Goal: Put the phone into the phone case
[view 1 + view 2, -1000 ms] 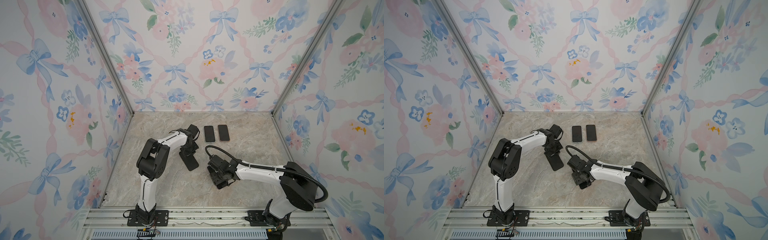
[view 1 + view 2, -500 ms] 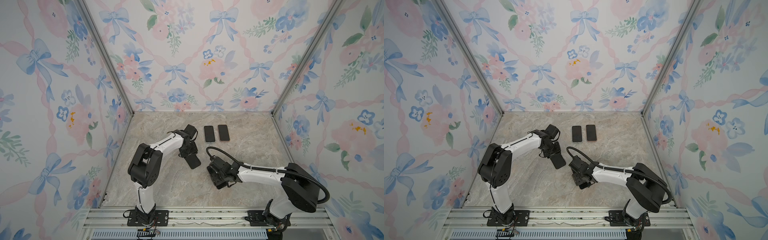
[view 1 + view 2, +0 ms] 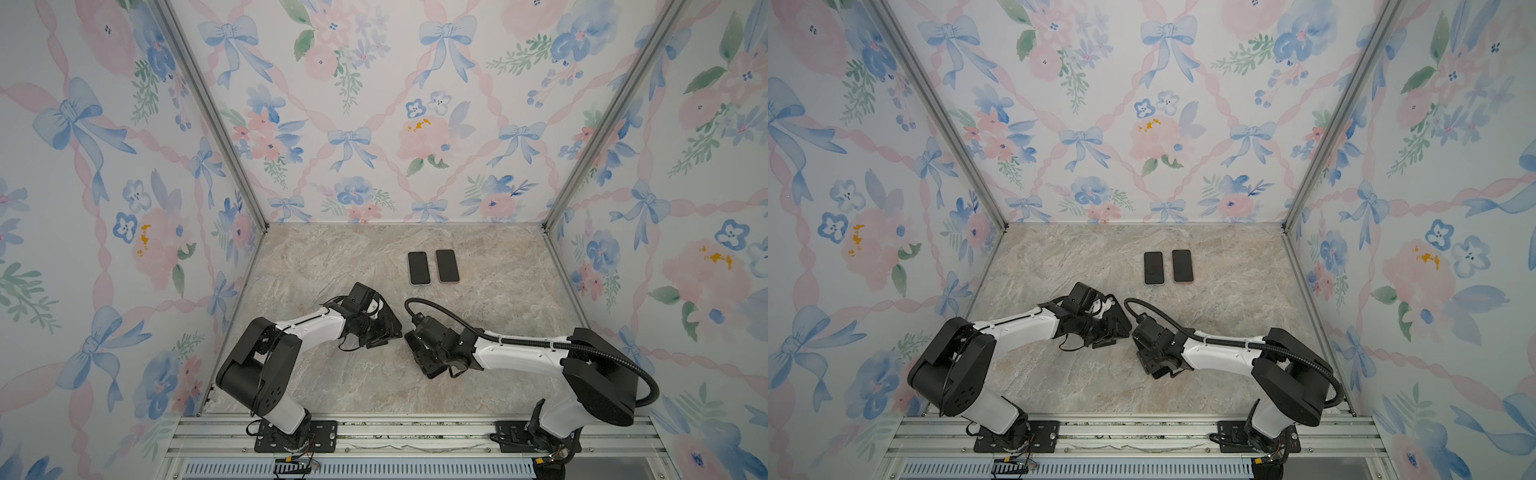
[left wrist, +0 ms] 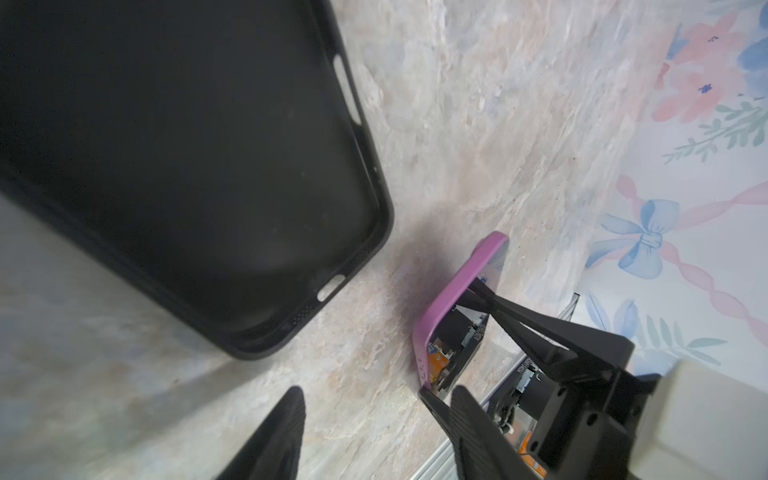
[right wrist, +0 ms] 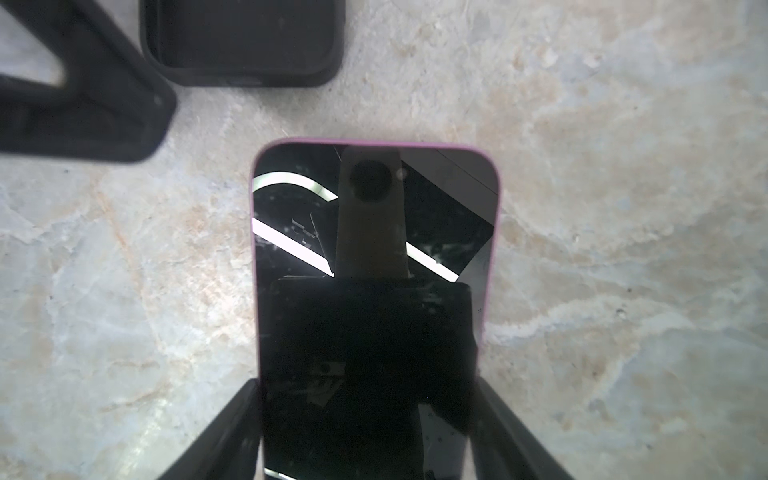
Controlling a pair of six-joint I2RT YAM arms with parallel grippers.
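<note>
The empty black phone case (image 4: 187, 166) lies flat on the marble floor, its open side up; its end also shows in the right wrist view (image 5: 245, 37). My left gripper (image 4: 376, 392) stands open just off the case's end, nothing between its fingers; in a top view it (image 3: 384, 334) covers most of the case. The phone (image 5: 374, 270), dark screen with a pink rim, is tilted with its far end toward the case. My right gripper (image 5: 365, 386) is shut on the phone's sides and sits right of the left gripper (image 3: 432, 357).
Two more phones (image 3: 418, 268) (image 3: 447, 266) lie side by side, screens up, near the back of the floor. Floral walls close in three sides. An aluminium rail (image 3: 374, 432) carrying both arm bases runs along the front.
My left gripper has gone from shut to open, letting go of the case, and has drawn toward the front. The case now lies closer to the phone. The right gripper holds as before.
</note>
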